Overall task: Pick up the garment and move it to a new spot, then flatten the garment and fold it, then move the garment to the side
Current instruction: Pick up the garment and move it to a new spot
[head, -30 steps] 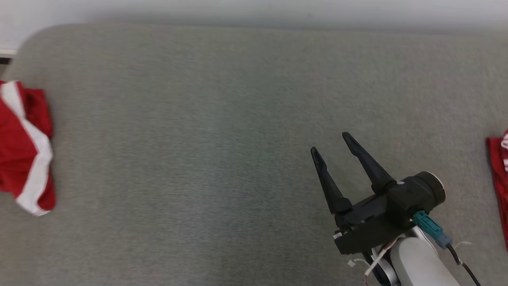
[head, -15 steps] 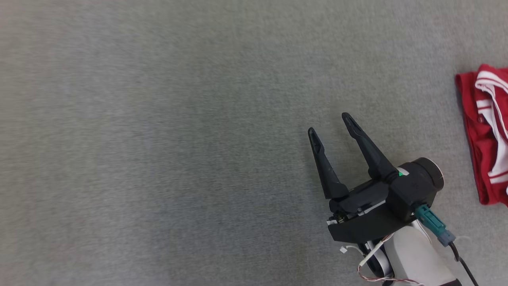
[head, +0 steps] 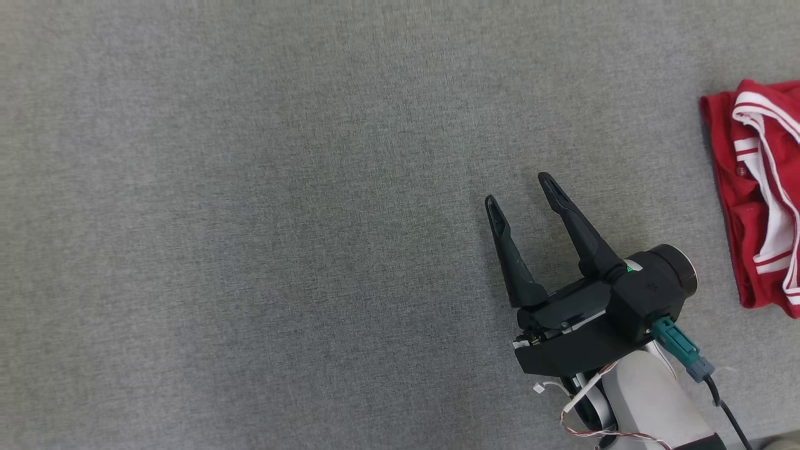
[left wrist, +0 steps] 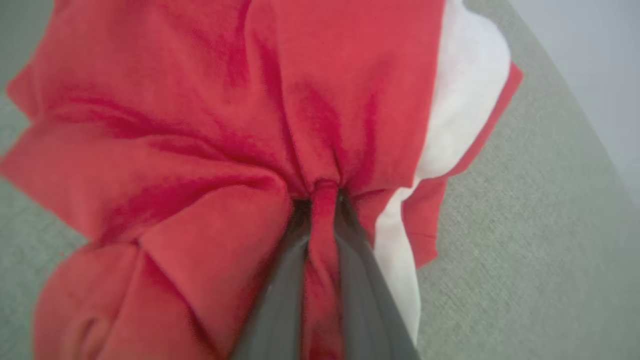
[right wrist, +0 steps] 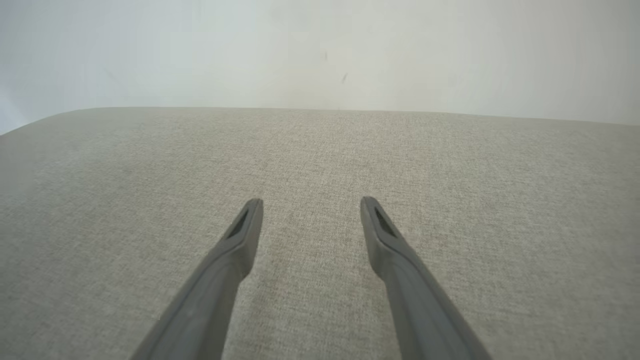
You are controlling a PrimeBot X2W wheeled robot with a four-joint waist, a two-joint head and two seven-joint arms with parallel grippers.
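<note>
The garment (left wrist: 200, 125) is red cloth with a white band, crumpled on the grey surface in the left wrist view. My left gripper (left wrist: 322, 197) is shut on it, a narrow fold of red fabric pinched between the two dark fingers (left wrist: 280, 280). My right gripper (head: 519, 191) hovers open over bare grey fabric at the lower right of the head view, holding nothing. The right wrist view also has the right gripper (right wrist: 311, 201) spread wide above the surface.
A second red garment with white stripes (head: 759, 200) lies at the right edge of the head view, right of my right gripper. The grey upholstered surface (head: 250, 219) spreads wide to the left. A pale wall (right wrist: 320, 50) stands behind its far edge.
The head camera has swung right and down, so the red garment at the left edge left the picture and the striped one at the right shows more. My left gripper has closed.
</note>
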